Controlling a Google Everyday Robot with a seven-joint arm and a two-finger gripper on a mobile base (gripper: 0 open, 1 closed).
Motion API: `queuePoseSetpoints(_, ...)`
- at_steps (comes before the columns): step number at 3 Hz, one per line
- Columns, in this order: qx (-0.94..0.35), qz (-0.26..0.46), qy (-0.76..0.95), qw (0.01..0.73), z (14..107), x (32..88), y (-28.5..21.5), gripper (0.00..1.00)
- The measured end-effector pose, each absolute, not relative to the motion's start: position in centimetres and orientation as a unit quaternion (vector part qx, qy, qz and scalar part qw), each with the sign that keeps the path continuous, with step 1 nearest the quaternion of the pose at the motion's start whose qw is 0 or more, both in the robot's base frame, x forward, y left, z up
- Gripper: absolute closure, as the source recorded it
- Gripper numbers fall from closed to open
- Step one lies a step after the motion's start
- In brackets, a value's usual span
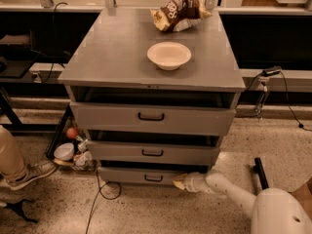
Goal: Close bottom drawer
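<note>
Camera view: bottom drawer (126, 175) lowest in cabinet (146, 57), standing slightly out, dark gap above its front. Pincer (180, 183) at the drawer's right front corner, seemingly touching; open or closed, cannot tell. Judged mostly closed; last short push left.

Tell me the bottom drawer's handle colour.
Black handle, camera view; pincer at the right front of the bottom drawer.

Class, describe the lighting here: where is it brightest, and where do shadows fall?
Camera view: warm overhead light, brightest on the cabinet top and bowl; dark shadow bands above each drawer front; the bottom drawer is dimmer, the pincer at its right end, low by the floor.
</note>
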State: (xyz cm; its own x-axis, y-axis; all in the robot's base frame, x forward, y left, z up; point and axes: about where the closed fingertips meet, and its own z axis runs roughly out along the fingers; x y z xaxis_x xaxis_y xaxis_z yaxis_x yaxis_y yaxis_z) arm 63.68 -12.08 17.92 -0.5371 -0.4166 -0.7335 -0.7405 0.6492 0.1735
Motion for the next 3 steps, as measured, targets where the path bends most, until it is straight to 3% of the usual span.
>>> queuePoseSetpoints(3, -0.306, 0.168, 0.866, 0.358, 22.0, 61.0, -19.2, 1.0)
